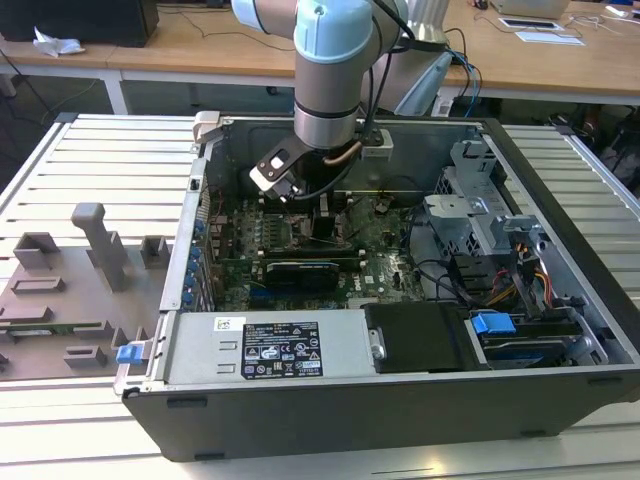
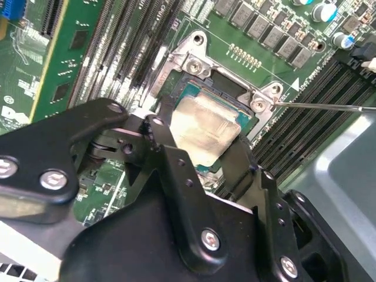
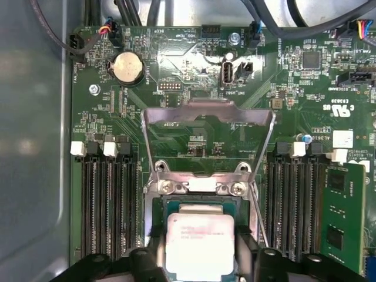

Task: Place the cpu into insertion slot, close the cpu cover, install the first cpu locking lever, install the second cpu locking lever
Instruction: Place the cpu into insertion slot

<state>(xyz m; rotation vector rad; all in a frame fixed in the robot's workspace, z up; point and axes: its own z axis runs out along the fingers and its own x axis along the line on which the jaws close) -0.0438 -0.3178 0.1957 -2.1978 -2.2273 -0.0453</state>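
The arm [image 1: 335,80] reaches down into the open computer case [image 1: 560,300], which lies on the slatted table [image 1: 90,160], and stops over the motherboard [image 1: 390,270]. In both wrist views the jaws are closed on the cpu [image 3: 200,244], one black finger against each of two opposite edges. The silver-grey top of the chip faces up.

The cpu [image 2: 205,129] sits squarely over the insertion slot [image 2: 258,100], inside the slot's silvery rim. From these angles I cannot tell whether it is fully seated or rests just above the contacts.

The cpu cover [image 3: 208,110] is swung up and back from the slot, so the board shows through its window. A thin locking lever [image 2: 329,107] stands out to one side, clear of the chip.

The step in hand looks to be the placing itself. To do it well, the chip should stay level, with its edges parallel to the teal border of the slot [image 3: 170,202]. The approach should be straight down, with no sideways slide, since the contacts underneath are likely delicate. The grip should probably hold until the chip lies flat on all four sides, because a tilted corner would let it sit crooked. The jaws have little room beside the rim, so opening them only slightly would avoid nudging the chip or the raised cover.
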